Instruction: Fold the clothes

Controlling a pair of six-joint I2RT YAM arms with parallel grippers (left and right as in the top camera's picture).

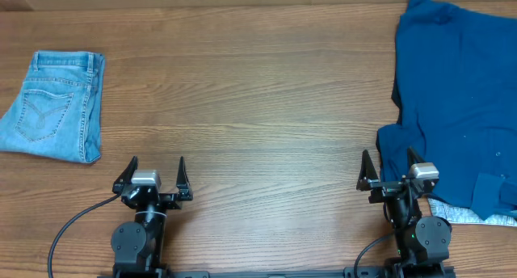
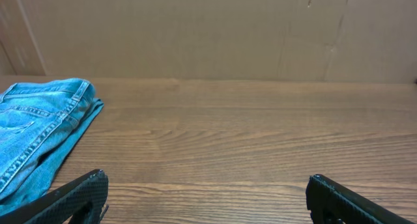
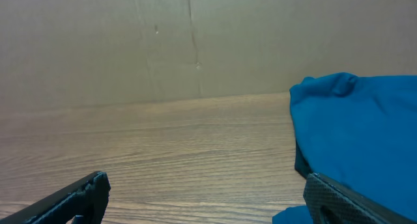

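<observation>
No text, brand, number or sign can be read in any view. Not on the folded jeans [image 1: 52,108] by the left edge of the tabletop [image 1: 258,92], not on the blue garment [image 1: 456,92] at the right edge, not on the plain cardboard wall [image 2: 208,28] behind.

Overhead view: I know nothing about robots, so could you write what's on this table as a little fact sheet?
surface: wooden table
jeans: far left, folded into a compact bundle, back pocket facing up
blue garment: right side, spread out loosely, not folded
grey cloth: peeking out from under the blue garment's near edge
left claw: open, holding nothing, apart from the jeans
right claw: open, holding nothing, at the blue garment's edge
</observation>
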